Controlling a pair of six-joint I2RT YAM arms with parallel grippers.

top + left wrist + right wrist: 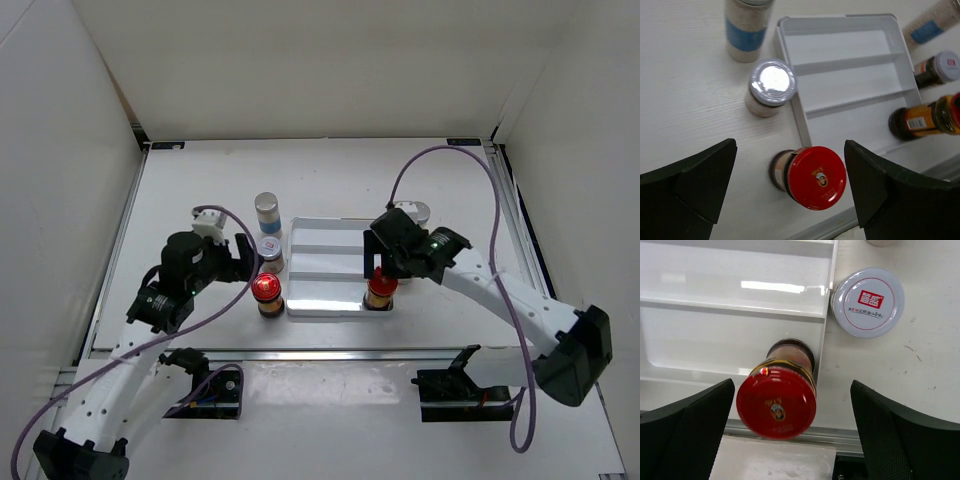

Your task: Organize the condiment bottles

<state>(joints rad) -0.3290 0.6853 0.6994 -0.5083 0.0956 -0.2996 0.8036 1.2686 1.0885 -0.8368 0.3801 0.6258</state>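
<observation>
Tray [325,262] taken as dial centre, top view.

- Left red-capped jar [266,290]: amber-brown glass, glossy red cap with a small emblem. Upright on the table [200,190] at 8 o'clock, just beside the tray's left wall.
- Right red-capped jar [381,288]: same kind, orange-yellow label. Upright on the tray's nearest step in the 5 o'clock corner, against the right wall.
- Short silver-lidded jar [270,250]: at 9 o'clock; glare hides any print on the lid.
- Tall blue-labelled jar [267,212]: at 10 o'clock.
- Printed-lid jar [868,301]: red characters on a white lid, just outside the right wall.
- Second tall jar [413,212]: at 2 o'clock.

Left gripper [790,150]: angled down over the left red-capped jar, jaws spread wide, one finger on each side, no contact.

Right gripper [792,385]: arm reaches in from 4 o'clock and hangs above the right red-capped jar, jaws spread wide, clear of the cap.
</observation>
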